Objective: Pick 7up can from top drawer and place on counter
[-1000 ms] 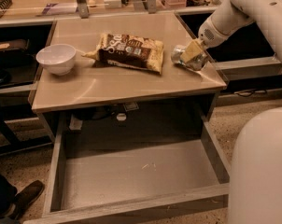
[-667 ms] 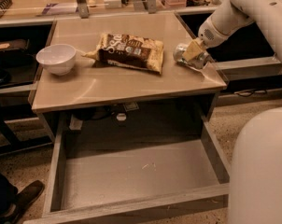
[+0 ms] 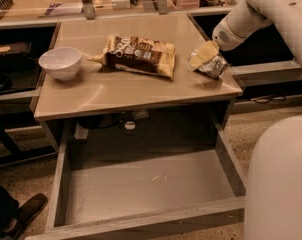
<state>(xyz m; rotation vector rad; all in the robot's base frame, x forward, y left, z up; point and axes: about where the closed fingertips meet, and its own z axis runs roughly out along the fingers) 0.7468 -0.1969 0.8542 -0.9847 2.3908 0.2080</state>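
The 7up can (image 3: 216, 67), silvery and dented, lies on the counter (image 3: 126, 91) near its right edge. My gripper (image 3: 205, 55) is right at the can, reaching in from the upper right and touching its upper left side. The top drawer (image 3: 141, 223) stands pulled out below the counter, and its grey floor shows nothing in it. The far part of the drawer is hidden under the counter.
A brown-and-cream chip bag (image 3: 138, 56) lies mid-counter and a white bowl (image 3: 61, 62) stands at its left. Dark side shelves flank the counter. My white body (image 3: 281, 184) fills the lower right. A person's shoe (image 3: 21, 215) is at the lower left.
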